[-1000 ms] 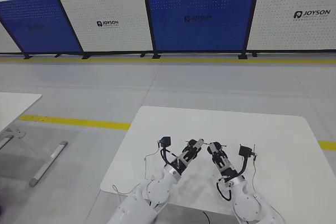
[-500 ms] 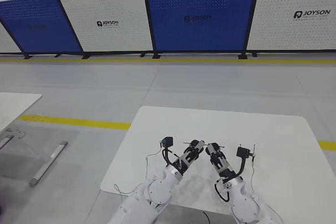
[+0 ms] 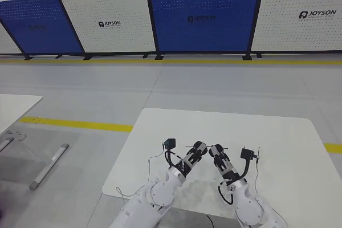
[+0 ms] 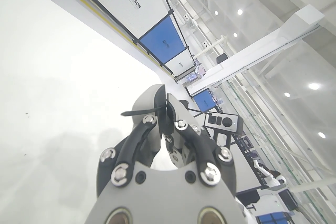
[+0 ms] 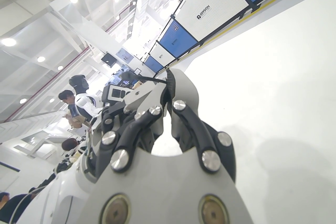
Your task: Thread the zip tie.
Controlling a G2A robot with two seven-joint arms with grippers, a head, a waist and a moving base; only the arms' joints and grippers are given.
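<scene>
A thin black zip tie is held between both grippers above the white table [image 3: 262, 131]. My left gripper [image 4: 166, 97] is shut on the zip tie [image 4: 139, 112], whose pointed tail sticks out sideways past the fingers. My right gripper [image 5: 168, 78] is shut on the other end of the zip tie [image 5: 148, 79], with the small square head [image 5: 128, 75] standing out beyond the fingertips. From above, the left gripper [image 3: 198, 148] and right gripper [image 3: 214, 150] hang close together, tips almost meeting, over the table's near middle.
The table's front edge [image 3: 119, 191] lies close behind the arms. Another white table [image 3: 11, 108] stands off to the left across the floor. Blue and white panels [image 3: 205, 25] line the far side of the room.
Both grippers have stayed about where they were, with little change in the gap between their tips. My left gripper has closed, and my right stays shut, on the zip tie.
</scene>
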